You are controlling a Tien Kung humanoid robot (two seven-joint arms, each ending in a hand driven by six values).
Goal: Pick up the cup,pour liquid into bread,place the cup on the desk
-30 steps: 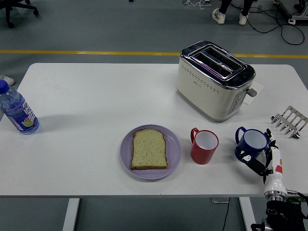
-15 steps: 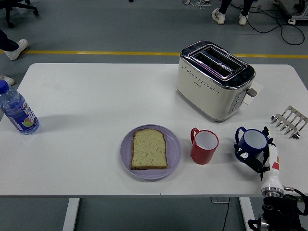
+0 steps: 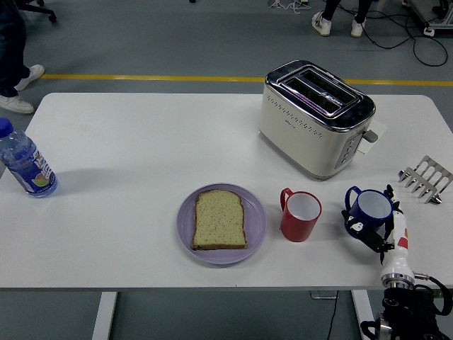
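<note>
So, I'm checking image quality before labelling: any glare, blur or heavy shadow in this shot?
Head view: sharp, evenly lit; a bright glint on the cream and chrome toaster; soft shadows beside the red mug and the clear blue-capped water bottle; no blur around the right hand.

A cream-and-chrome toaster (image 3: 316, 117) stands on the white table (image 3: 141, 142), beyond and left of the hand. A red mug (image 3: 301, 215) sits just left of it, a metal toast rack (image 3: 425, 178) just beyond, a water bottle (image 3: 25, 161) far left.
</note>
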